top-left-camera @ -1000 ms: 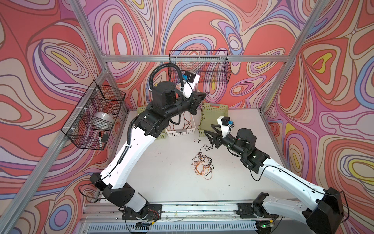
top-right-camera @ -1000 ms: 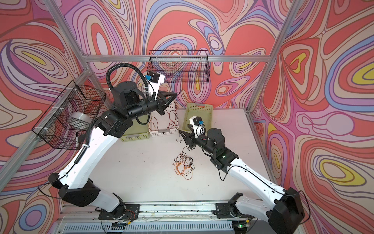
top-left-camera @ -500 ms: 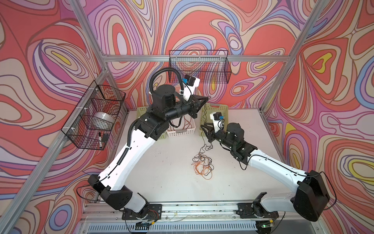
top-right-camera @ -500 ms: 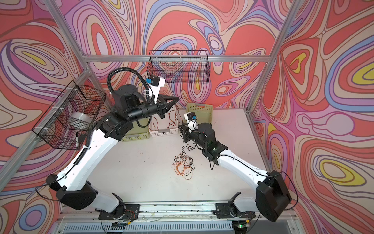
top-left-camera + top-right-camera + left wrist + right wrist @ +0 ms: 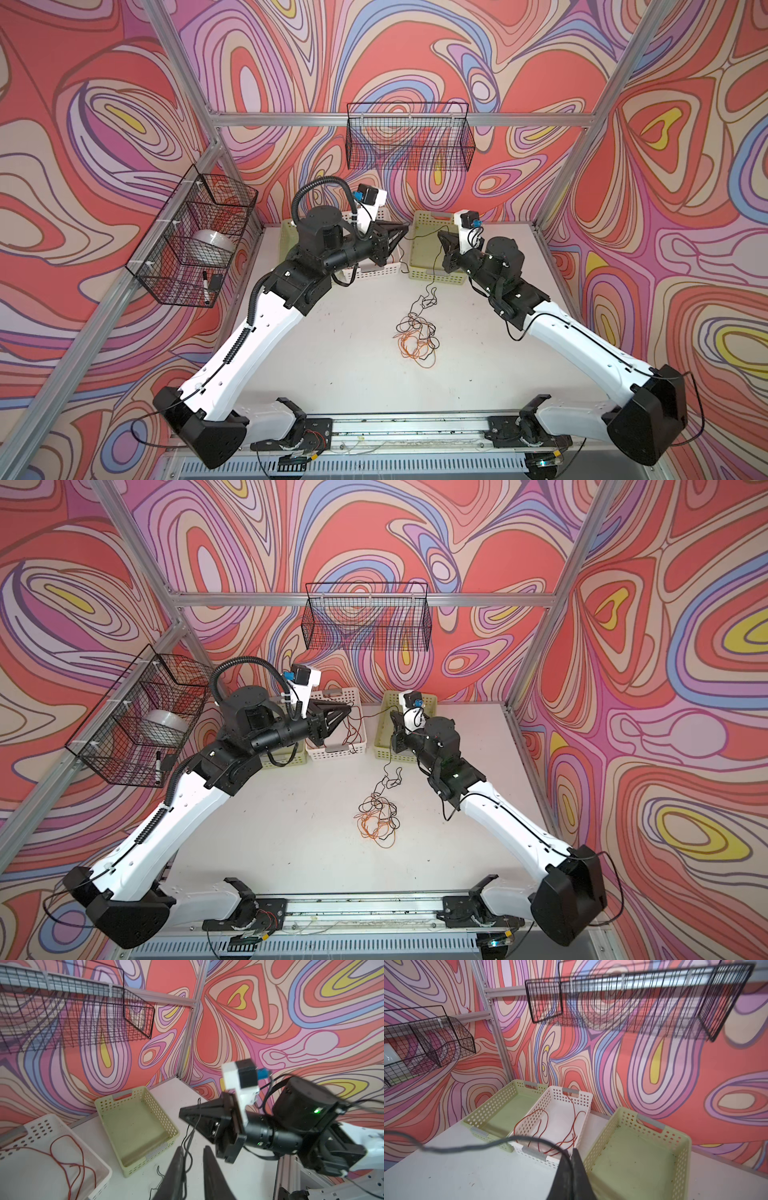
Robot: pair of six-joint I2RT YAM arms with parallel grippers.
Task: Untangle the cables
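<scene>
The black cable (image 5: 432,270) runs from my left gripper (image 5: 404,227) across to my right gripper (image 5: 441,237), then hangs down to the table. My right gripper (image 5: 572,1153) is shut on the black cable (image 5: 467,1148). My left gripper (image 5: 194,1154) stands open, and the black cable (image 5: 190,1138) lies loose against one finger. On the table the black cable joins the orange cable (image 5: 417,353), which lies in a loose tangle in both top views (image 5: 376,831). The reddish-brown cable (image 5: 542,1126) lies coiled in the white basket (image 5: 583,1101).
Three plastic baskets stand along the back wall: a green basket (image 5: 287,232) at the left, the white basket (image 5: 374,274) in the middle, and a green basket (image 5: 432,216) at the right. Wire baskets hang on the back wall (image 5: 409,137) and the left wall (image 5: 195,245).
My right gripper has risen towards the left gripper and shut on the black cable. My left gripper has come down a little and its jaws have opened.
</scene>
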